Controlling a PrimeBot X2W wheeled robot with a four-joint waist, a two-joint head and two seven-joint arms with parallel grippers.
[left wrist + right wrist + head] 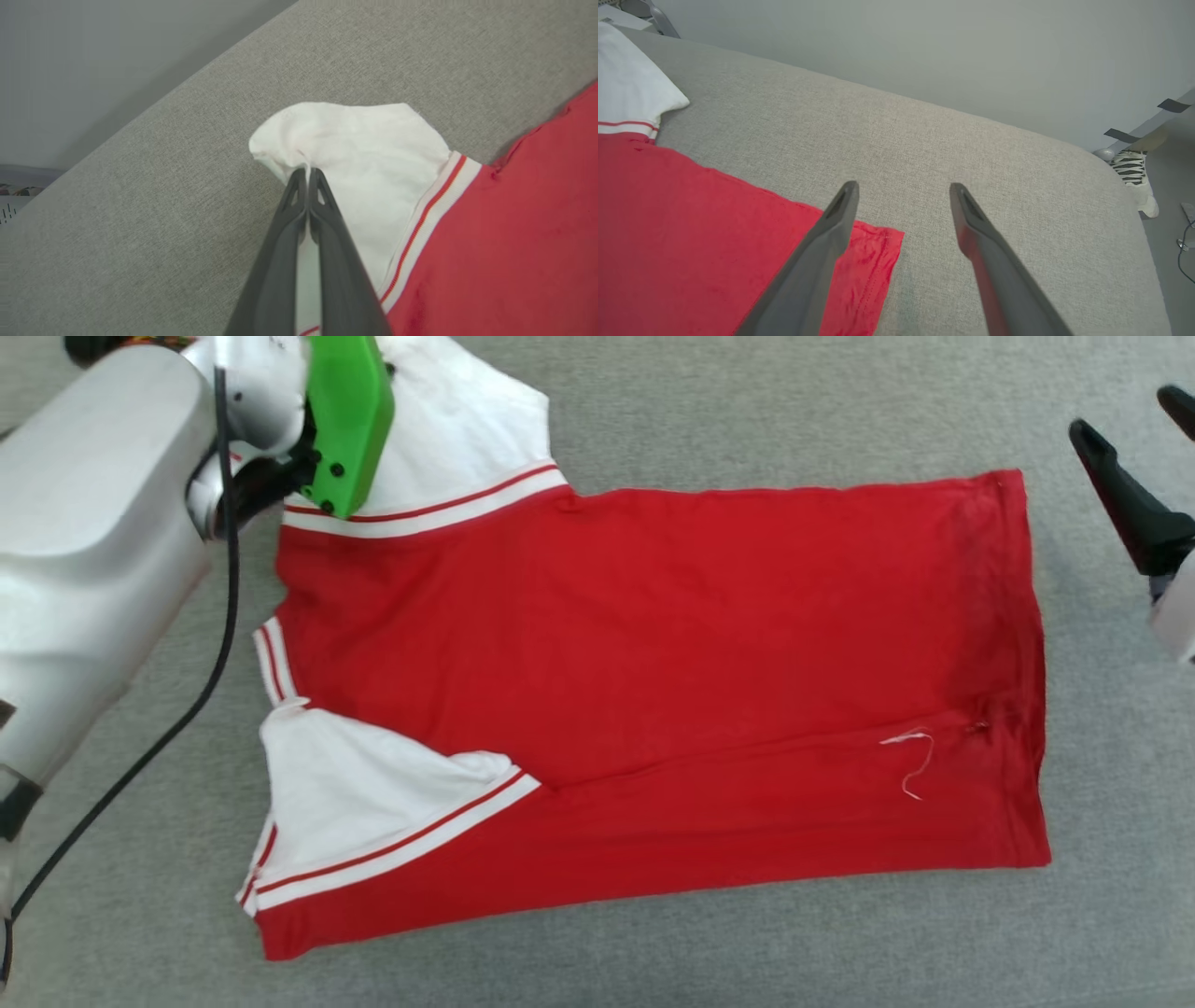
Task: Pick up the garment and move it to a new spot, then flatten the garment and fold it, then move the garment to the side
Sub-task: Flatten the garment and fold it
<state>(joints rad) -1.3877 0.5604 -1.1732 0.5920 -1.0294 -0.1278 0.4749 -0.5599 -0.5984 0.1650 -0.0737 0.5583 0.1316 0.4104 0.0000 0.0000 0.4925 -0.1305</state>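
Observation:
The garment [653, 663] lies partly folded on the grey fabric surface, red with white short sleeves and red-and-white stripe trim, its plain side up. Its collar end points left and its hem right. In the left wrist view my left gripper [307, 171] is shut on the far white sleeve [364, 149], pinching the cloth near the sleeve's edge. In the head view the left arm's green housing [345, 420] covers that sleeve. My right gripper [1123, 411] hovers open past the far hem corner [873, 252]; in its own wrist view the right gripper [903, 186] holds nothing.
The grey padded surface [747, 411] extends around the garment; its far edge [924, 105] drops off before a pale wall. A loose white thread [915, 761] lies on the red cloth. A striped shoe [1134, 172] rests on the floor beyond the right corner.

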